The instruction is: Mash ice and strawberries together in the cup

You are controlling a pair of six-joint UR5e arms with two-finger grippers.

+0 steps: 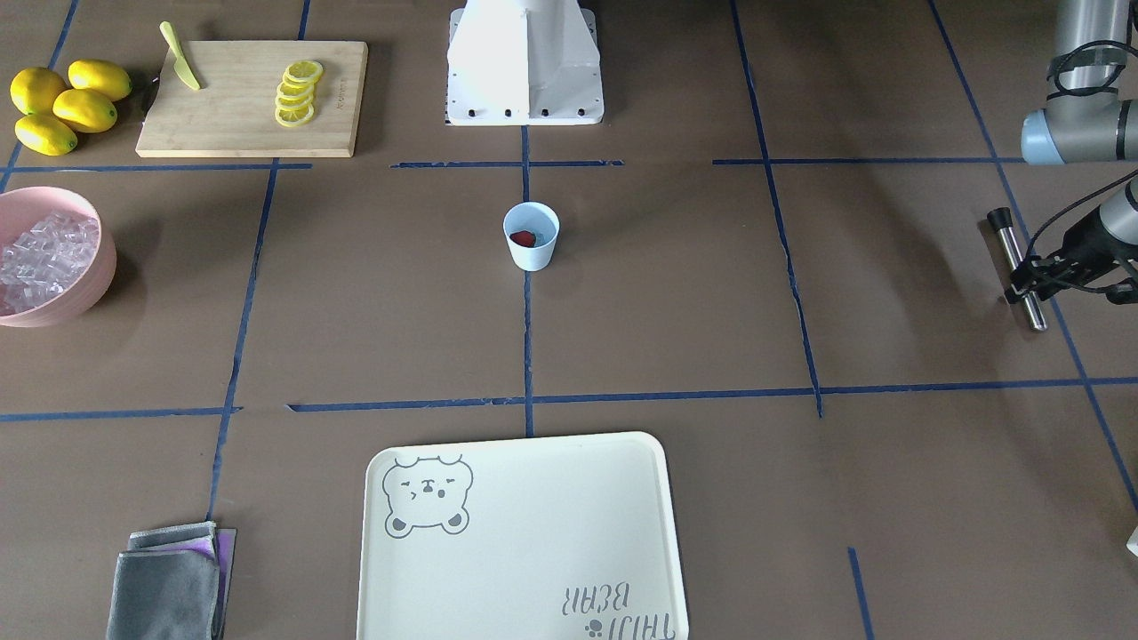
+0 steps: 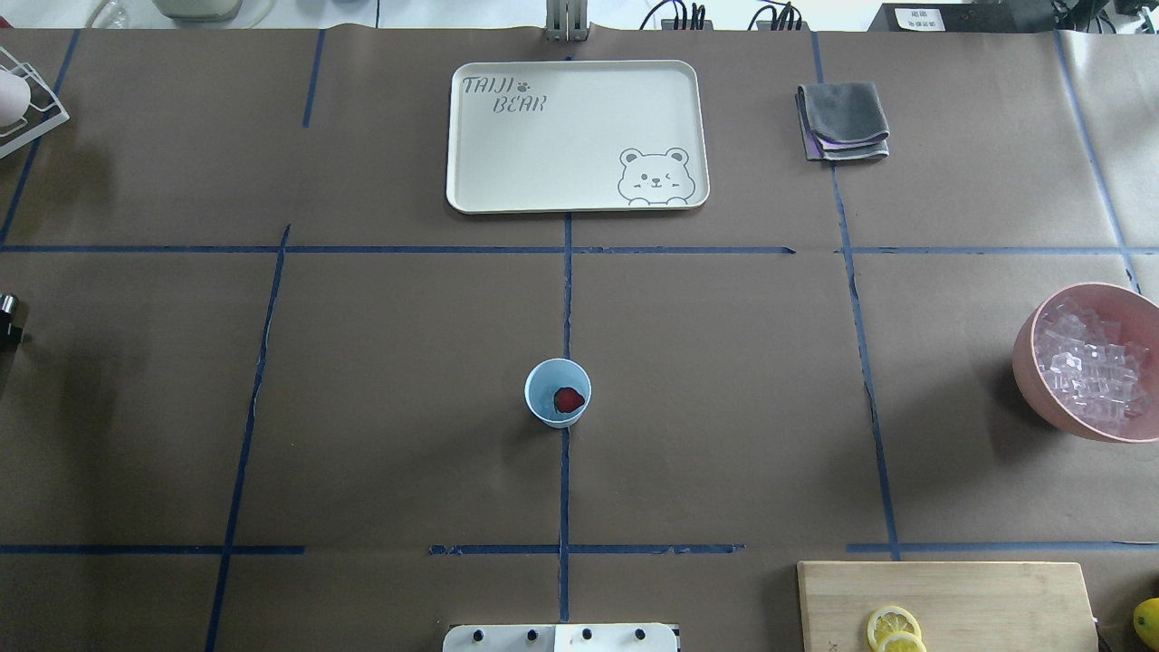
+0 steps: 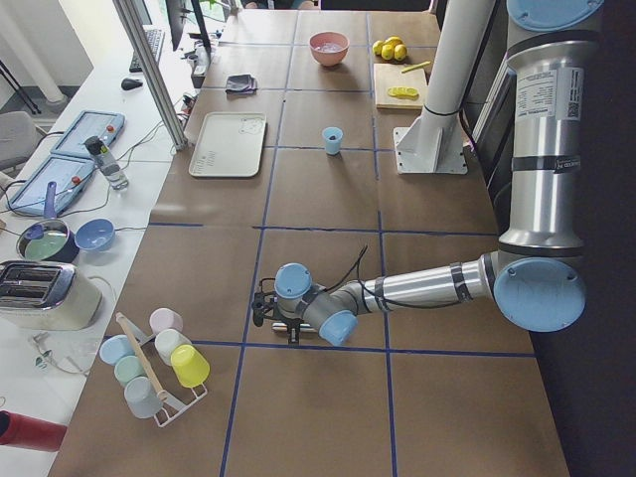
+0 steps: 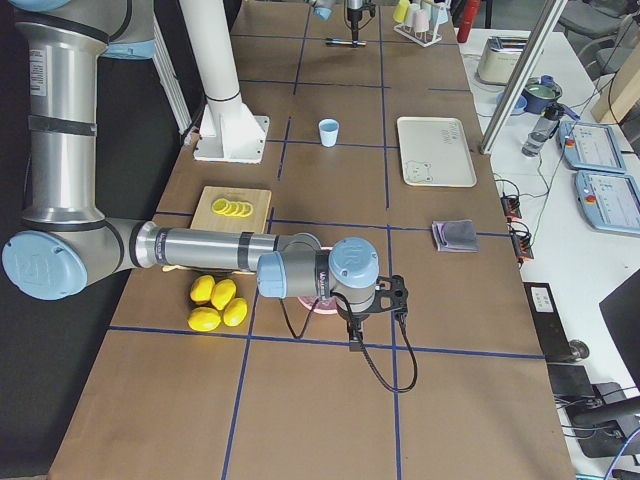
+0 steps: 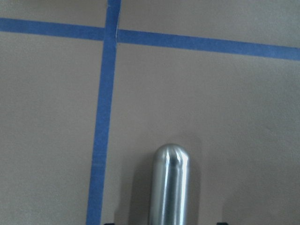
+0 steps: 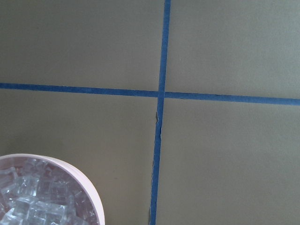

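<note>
The pale-blue cup [image 1: 531, 249] stands at the table's middle, also in the overhead view [image 2: 545, 407]. One dark-red strawberry [image 1: 523, 238] lies inside it [image 2: 568, 399]. I see no ice in the cup. The ice [image 1: 44, 258] fills a pink bowl [image 1: 100, 267], also in the right wrist view [image 6: 33, 197]. My left gripper [image 1: 1031, 277] sits low at the table's left end, its jaws open on either side of a steel muddler [image 1: 1020, 267] whose rounded end shows in the left wrist view [image 5: 171, 187]. My right gripper [image 4: 375, 300] hovers beside the pink bowl; it is open.
A cutting board [image 1: 231, 116] holds lemon slices [image 1: 298, 92] and a yellow knife [image 1: 180, 58], with whole lemons [image 1: 67, 105] beside it. A cream tray [image 1: 524, 551] and a folded grey cloth [image 1: 169, 587] lie at the far side. A rack of cups [image 3: 154, 363] stands beyond the left gripper.
</note>
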